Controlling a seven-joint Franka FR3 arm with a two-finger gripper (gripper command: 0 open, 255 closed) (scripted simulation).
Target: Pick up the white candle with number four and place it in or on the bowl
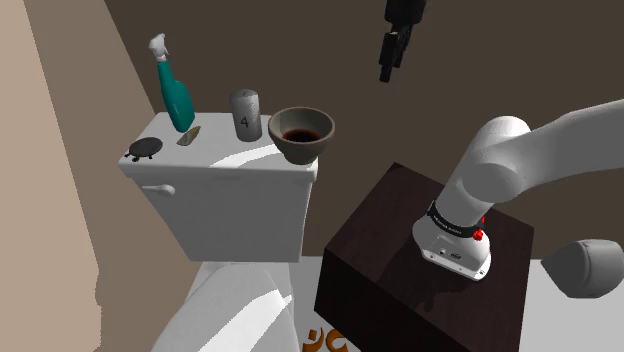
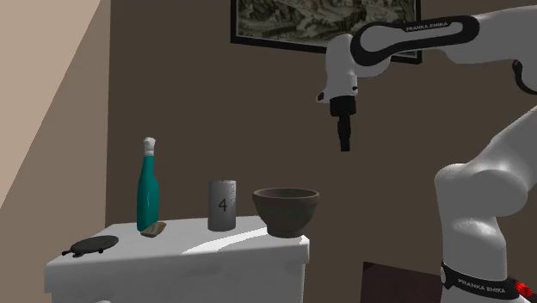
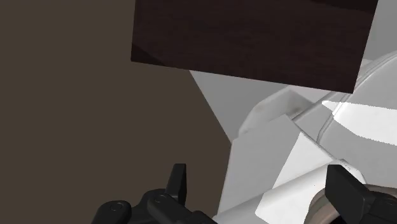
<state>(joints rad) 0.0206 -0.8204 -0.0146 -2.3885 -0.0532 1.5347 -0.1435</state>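
A grey cylindrical candle (image 1: 246, 115) (image 2: 222, 205) marked with a 4 stands upright on the white toilet tank lid (image 1: 220, 162) (image 2: 172, 256). Close beside it, toward the shoulder view's right, sits a dark bowl (image 1: 301, 133) (image 2: 286, 209), near the lid's end. My black gripper (image 1: 386, 72) (image 2: 345, 145) hangs high in the air, pointing down, above and to the right of the bowl in both exterior views. In the wrist view my gripper (image 3: 261, 191) is open, its two fingers standing wide apart with nothing between them.
A teal spray bottle (image 1: 176, 95) (image 2: 148, 194), a small tan object (image 1: 187, 137) (image 2: 155, 229) and a flat black item (image 1: 145, 150) (image 2: 93, 245) share the tank lid. The dark stand (image 1: 390, 250) (image 3: 254, 38) is beside the toilet. A brown wall rises behind, with a framed picture (image 2: 318, 21).
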